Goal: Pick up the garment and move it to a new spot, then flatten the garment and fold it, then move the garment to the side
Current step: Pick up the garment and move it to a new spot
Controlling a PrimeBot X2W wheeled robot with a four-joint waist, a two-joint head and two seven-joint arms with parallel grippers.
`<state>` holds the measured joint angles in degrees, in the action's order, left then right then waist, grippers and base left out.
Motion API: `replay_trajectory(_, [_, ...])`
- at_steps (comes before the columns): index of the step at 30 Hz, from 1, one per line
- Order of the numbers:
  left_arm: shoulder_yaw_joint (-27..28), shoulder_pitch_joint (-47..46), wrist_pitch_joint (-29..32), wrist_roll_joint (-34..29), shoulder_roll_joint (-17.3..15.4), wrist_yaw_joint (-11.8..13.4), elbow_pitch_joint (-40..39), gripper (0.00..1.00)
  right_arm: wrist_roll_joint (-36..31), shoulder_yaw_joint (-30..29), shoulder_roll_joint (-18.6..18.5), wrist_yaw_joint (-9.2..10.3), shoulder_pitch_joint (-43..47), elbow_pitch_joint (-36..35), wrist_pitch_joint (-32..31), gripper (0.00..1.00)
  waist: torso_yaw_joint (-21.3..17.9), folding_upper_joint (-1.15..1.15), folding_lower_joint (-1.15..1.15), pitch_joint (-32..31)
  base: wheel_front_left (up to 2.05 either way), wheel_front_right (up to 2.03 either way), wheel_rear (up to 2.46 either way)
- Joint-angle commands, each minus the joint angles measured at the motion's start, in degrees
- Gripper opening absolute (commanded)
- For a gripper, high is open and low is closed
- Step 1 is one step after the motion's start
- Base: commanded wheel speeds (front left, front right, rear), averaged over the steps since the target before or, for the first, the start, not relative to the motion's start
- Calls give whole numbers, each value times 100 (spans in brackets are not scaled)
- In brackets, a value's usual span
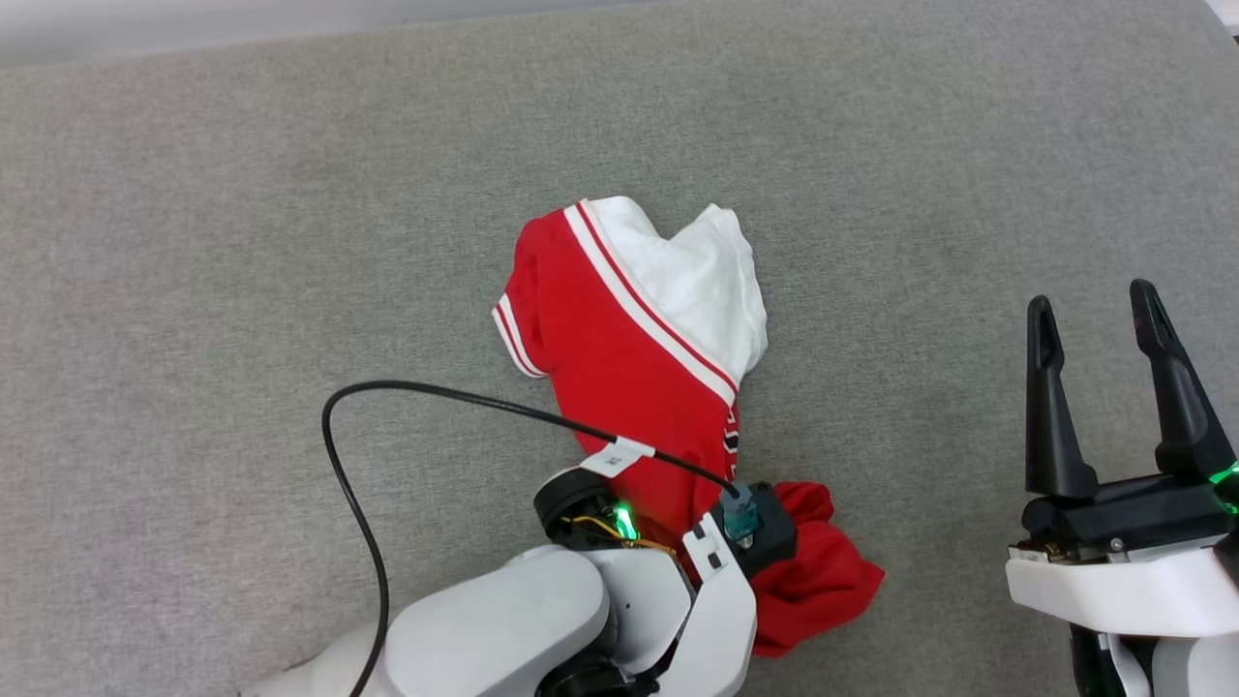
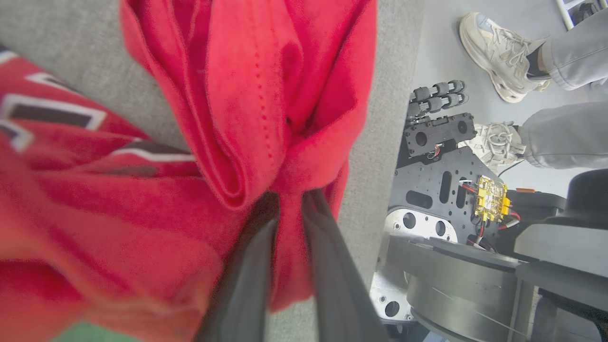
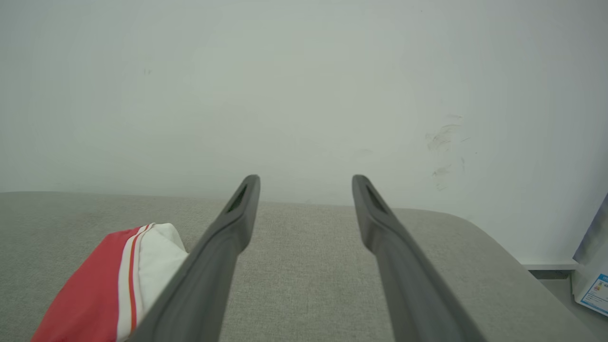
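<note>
The garment [image 1: 629,339], a red jersey with a white sleeve and red-white striped trim, lies bunched on the grey cushioned surface [image 1: 242,242]. Its near red end is pinched by my left gripper [image 2: 290,197], whose two dark fingers are shut on a gathered fold of red fabric [image 2: 266,109]. In the head view the left wrist [image 1: 745,528] covers that grip. Black and white lettering [image 2: 52,111] shows at the cloth's right edge. My right gripper [image 1: 1092,315] stands open at the lower right, well clear of the garment [image 3: 118,280], with nothing between its fingers [image 3: 237,213].
The grey surface extends widely on all sides of the garment but the near one. A black cable [image 1: 348,484] loops off my left wrist. Past the surface's near edge are my own base [image 2: 446,180] and a person's shoes [image 2: 503,52]. A pale wall [image 3: 304,85] rises behind the far edge.
</note>
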<state>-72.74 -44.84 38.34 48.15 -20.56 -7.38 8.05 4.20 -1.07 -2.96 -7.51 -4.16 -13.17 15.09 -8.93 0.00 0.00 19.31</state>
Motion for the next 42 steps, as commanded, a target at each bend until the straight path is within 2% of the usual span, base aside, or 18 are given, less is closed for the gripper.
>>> replay_trajectory(1, [-122, 253, -57, -21, -25, -2, 135, 0, -1, -23, 16, 4, -72, 19, 12, 100, 35, 0, 0, -8, 0, 0, 0])
replay_trajectory(2, [-116, 190, -228, -115, 9, -1, 122, 93, -6, -32, 16, 4, -61, 27, 12, 100, 55, 0, 0, -25, 0, 0, 0])
replay_trajectory(3, [-99, 97, -505, -111, 42, 1, 150, 100, -17, -44, 15, 4, -37, 35, 12, 100, 85, 0, 0, -53, 0, 0, 0])
replay_trajectory(6, [-58, -110, -985, -223, 102, 1, 168, 100, -43, -62, 15, 4, 32, 61, 12, 100, 145, 0, 0, -126, 0, 0, 0])
replay_trajectory(12, [223, -424, -2744, -646, 255, 69, 531, 100, -122, -110, 15, 4, 195, 156, 12, 100, 358, 0, 0, -429, 0, 0, 0])
replay_trajectory(15, [476, -416, -3477, -896, 312, 371, 688, 100, -137, -127, 15, 4, 251, 179, 12, 100, 455, 0, 0, -566, 0, 0, 0])
replay_trajectory(22, [1193, -111, -5025, -1339, 226, 1521, 971, 100, -158, -156, 15, 4, 389, 227, 12, 100, 652, 0, 0, -737, 0, 0, 0])
replay_trajectory(27, [1836, 297, -5332, -1457, 93, 2273, 907, 100, -165, -201, 15, 4, 439, 260, 12, 100, 777, 0, 0, -771, 0, 0, 0])
replay_trajectory(32, [2722, 966, -5357, -1787, -56, 2782, 414, 100, -156, -255, 14, 4, 443, 300, 12, 100, 859, 0, 0, -800, 0, 0, 0])
replay_trajectory(39, [4056, 2034, -5359, -2383, 24, 2989, -205, 100, -101, -311, 15, 4, 512, 386, 12, 100, 910, 0, 0, -923, 0, 0, 0])
replay_trajectory(42, [4540, 2497, -5355, -2634, 139, 2950, -402, 100, -63, -336, 14, 4, 563, 446, 12, 100, 906, 0, 0, -1000, 0, 0, 0])
